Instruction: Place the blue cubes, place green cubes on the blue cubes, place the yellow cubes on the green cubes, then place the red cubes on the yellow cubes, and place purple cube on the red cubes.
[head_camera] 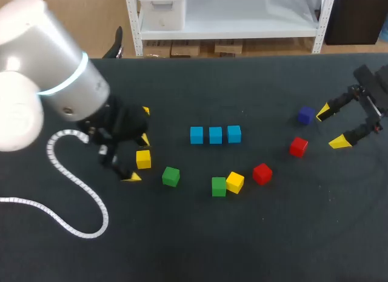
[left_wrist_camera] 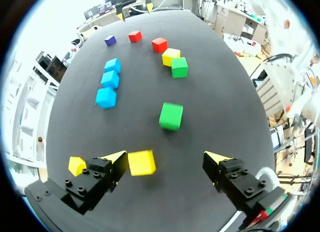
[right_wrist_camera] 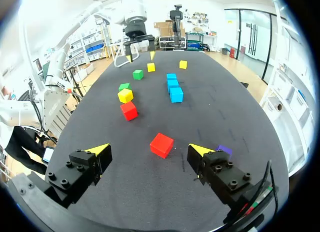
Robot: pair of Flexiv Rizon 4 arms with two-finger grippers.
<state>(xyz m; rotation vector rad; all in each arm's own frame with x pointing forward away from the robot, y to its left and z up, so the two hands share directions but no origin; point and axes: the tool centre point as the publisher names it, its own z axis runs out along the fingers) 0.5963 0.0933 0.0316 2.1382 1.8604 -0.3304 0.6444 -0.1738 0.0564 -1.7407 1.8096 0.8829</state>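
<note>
A black, matte cover is spreading over the whole bench, running out of the head view at the near edge and at both sides. The far edge is showing as a nearly straight line. Soft, even light is falling from above, so the surface is taking on a dull grey sheen in both wrist views. A few faint scuff marks are showing on it.

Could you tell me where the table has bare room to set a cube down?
The table is bare from the blue cubes to its far edge, and from the green cube to its near edge. A smaller gap lies between the blue cubes and the purple cube. That green cube, a yellow cube and a red cube crowd together.
</note>
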